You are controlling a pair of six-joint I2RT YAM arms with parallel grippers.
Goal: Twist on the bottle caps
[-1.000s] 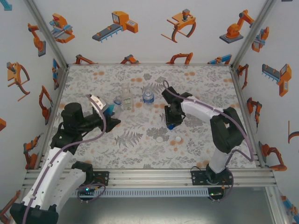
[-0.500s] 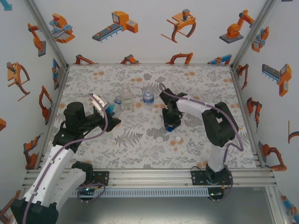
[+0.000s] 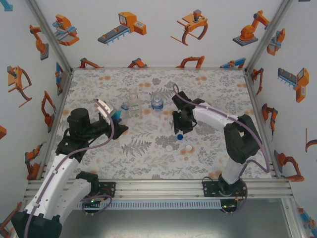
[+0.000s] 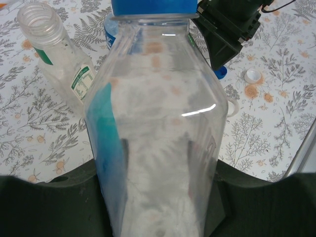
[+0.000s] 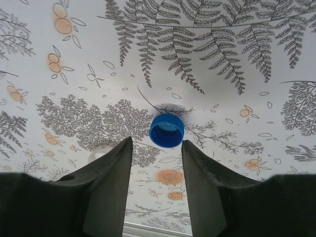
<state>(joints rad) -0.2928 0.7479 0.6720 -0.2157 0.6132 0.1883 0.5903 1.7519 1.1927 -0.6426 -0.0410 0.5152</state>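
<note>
right jaws now spread, blue cap [image 5: 167,131] dropped onto table [image 5: 247,59]; left jaws still pinching bottle [image 4: 158,123].

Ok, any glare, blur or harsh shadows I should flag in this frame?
Left wrist view: a white glare streak on the clear plastic bottle, which blurs the tablecloth behind it. Right wrist view: small blue plastic cap sharp, soft shadow only; claw fingers dark and featureless. Top view: even light, no glare.

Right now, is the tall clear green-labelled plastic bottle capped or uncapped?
Uncapped: the tall clear green-labelled plastic bottle shows a bare, open threaded mouth.
</note>
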